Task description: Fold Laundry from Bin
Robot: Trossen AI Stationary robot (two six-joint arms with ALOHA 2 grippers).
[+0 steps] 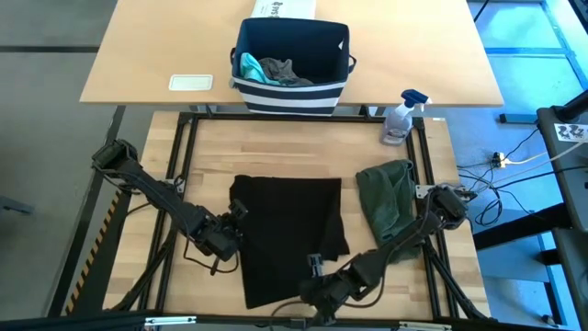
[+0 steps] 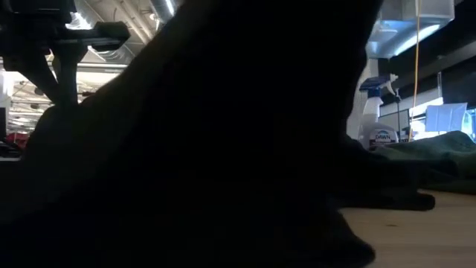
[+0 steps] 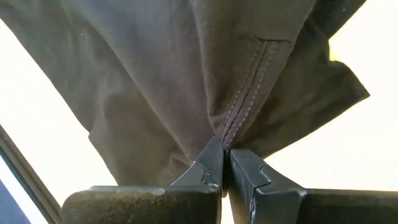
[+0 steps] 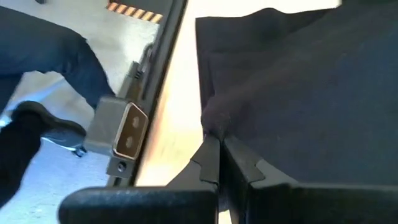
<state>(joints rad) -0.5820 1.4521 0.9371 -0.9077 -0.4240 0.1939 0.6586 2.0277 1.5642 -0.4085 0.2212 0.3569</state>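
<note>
From my overhead feed, I see the black T-shirt spread over the middle of the wooden work table, matte and dark, roughly rectangular, with its near hem uneven and a flap jutting at about 4 o'clock. My left gripper sits at the shirt's 9 o'clock edge, and its wrist camera shows both fingers clamped together on a pinch of the black fabric right at a double-stitched seam, the cloth fanning away in soft folds. My right gripper is at the shirt's near edge, around 6 o'clock, and its wrist view has the fingers pressed tight on a small bunched corner of the same shirt, its near part lifted off the wood. The olive-green piece lies crumpled at 3 o'clock of the shirt, just beside it near the table's right edge. The navy bin with white stripes stands on the farther table at 12 o'clock, holding a teal piece and a grey garment. A spray bottle stands at roughly 1 o'clock. My low camera is mostly blocked by dark cloth.
</note>
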